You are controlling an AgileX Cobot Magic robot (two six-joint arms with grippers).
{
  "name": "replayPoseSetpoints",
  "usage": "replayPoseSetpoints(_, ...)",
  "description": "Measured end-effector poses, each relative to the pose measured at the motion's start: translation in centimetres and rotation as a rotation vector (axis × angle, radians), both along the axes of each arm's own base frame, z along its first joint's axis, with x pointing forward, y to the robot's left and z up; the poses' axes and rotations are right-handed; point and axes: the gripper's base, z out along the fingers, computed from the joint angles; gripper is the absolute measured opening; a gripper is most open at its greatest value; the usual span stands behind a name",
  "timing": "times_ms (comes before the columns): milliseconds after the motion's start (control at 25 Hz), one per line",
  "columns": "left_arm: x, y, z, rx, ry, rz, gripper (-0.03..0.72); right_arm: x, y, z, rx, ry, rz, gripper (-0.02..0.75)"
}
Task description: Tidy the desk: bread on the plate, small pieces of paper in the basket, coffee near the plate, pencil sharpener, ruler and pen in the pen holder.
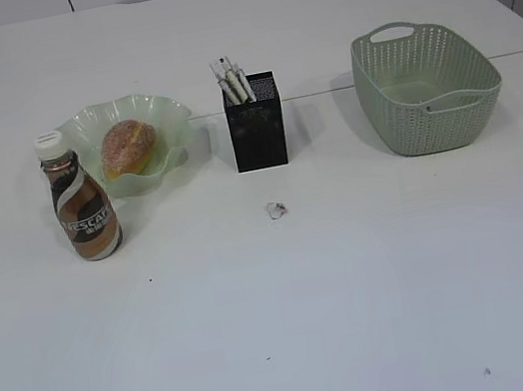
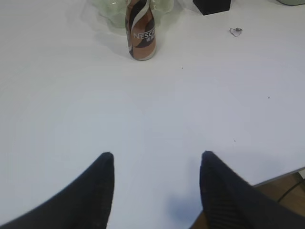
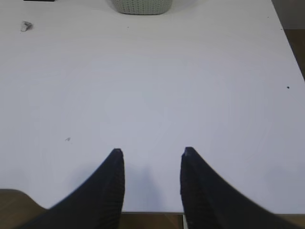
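The desk (image 1: pixel 361 299) is a plain white tabletop that fills most of the exterior view.

The basket (image 1: pixel 428 85), a sage-green perforated tub, stands upright at the right rear. Nothing shows inside it from this angle. Its near wall also shows at the top edge of the right wrist view.

The plate (image 1: pixel 164 121), pale green glass with a ruffled rim, sits at the left rear. The bread (image 1: pixel 127 146), golden-brown with a sugared top, lies in it.

The pen holder (image 1: pixel 258 133), a black mesh box, stands upright between plate and basket, apart from both. Several white and dark sticks poke out of its top, leaning left; I cannot tell them apart.

The coffee (image 1: pixel 82 199) stands upright, white cap on, just in front of the plate's left side; whether they touch is unclear.

Left gripper (image 2: pixel 157 155): dark fingers spread, nothing between them, high over bare desk near its front edge, coffee well ahead of it.

Right gripper (image 3: pixel 151 151): fingers parted somewhat narrower, empty, over bare desk at the front edge.

One small crumpled piece of paper (image 1: pixel 276 210) lies on the desk in front of the pen holder, apart from it.
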Motion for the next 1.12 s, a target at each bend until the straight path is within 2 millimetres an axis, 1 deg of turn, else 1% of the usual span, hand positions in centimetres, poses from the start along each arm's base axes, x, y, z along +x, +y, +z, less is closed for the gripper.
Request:
replayPoseSetpoints(200,0.08,-0.04,0.0,-0.001,0.0,0.043,0.402,-0.05,-0.04,0.0,-0.001,0.0,-0.058,0.322)
replayPoseSetpoints(400,0.12,-0.06,0.0,-0.001,0.0,0.068,0.402,-0.05,-0.04,0.0,-0.001,0.0,-0.061,0.322)
replayPoseSetpoints(1120,0.12,-0.06,0.0,-0.001,0.0,0.068,0.401,-0.04,-0.04,0.02,0.0,-0.002,-0.061,0.322)
